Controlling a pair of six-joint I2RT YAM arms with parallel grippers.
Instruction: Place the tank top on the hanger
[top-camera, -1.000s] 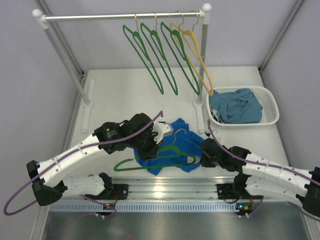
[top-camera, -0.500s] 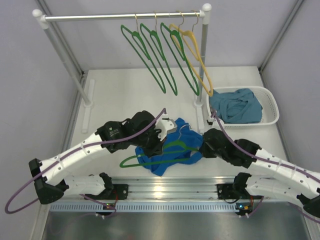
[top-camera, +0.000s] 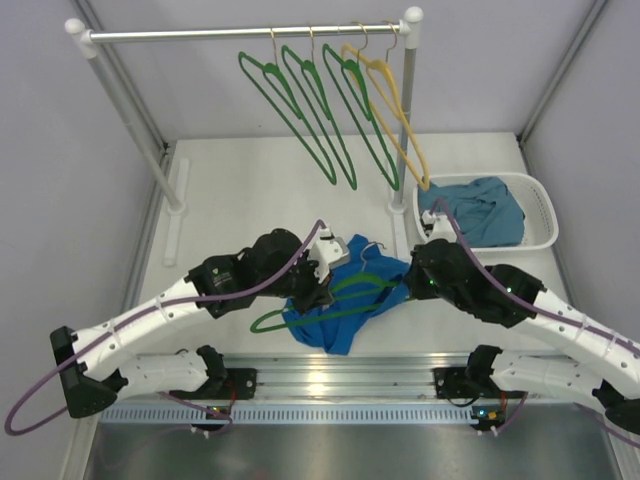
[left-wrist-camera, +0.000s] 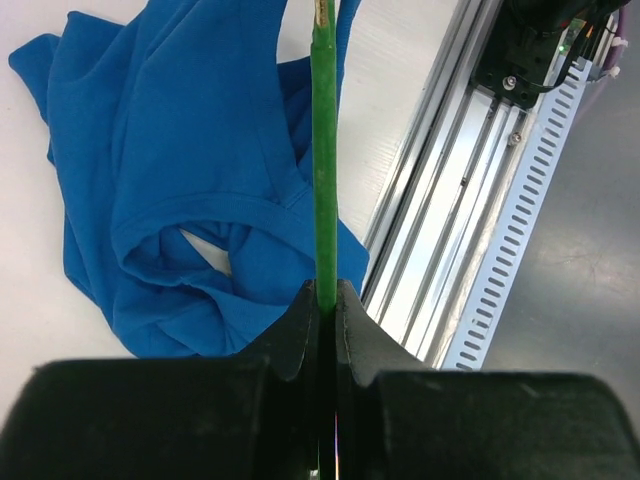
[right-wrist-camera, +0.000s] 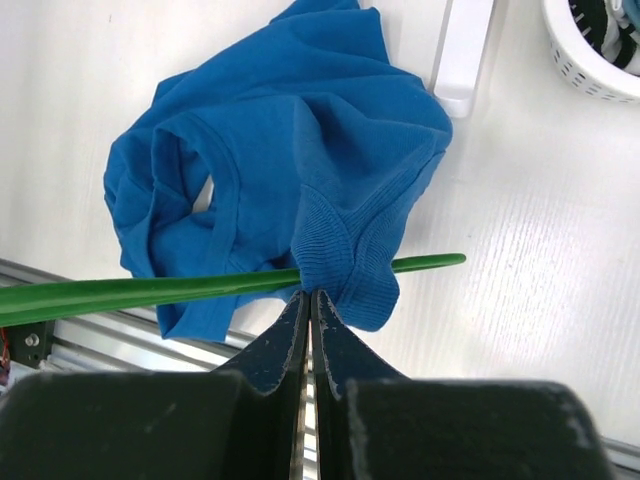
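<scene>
Tank top (top-camera: 345, 262), bright royal blue: crumpled on the table (top-camera: 250, 190), near middle, between the two claws. One armhole lying open in the right wrist view (right-wrist-camera: 300, 130); folds bunched in the left wrist view (left-wrist-camera: 200, 130).

Hanger (top-camera: 355, 284), thin green, brass-coloured hook: lying across the tank top, hook toward the far side, left end jutting out past the fabric.

Left claw (top-camera: 318, 290): pressed together on the hanger's green bar (left-wrist-camera: 322, 150), pinching it edge-on (left-wrist-camera: 327, 300), over the left part of the tank top.

Right claw (top-camera: 405, 285): pinching a ribbed strap edge of the tank top (right-wrist-camera: 312, 292), right where the strap crosses the hanger bar (right-wrist-camera: 430, 263); bar tip showing beyond the fabric. Cannot tell whether the bar is threaded through the strap.

Clothes rail (top-camera: 250, 33), far side: three green hangers (top-camera: 349, 70) and one yellow hanger (top-camera: 380, 70).

White basket (top-camera: 545, 215), far right: duller teal garment (top-camera: 480, 215) inside.
</scene>
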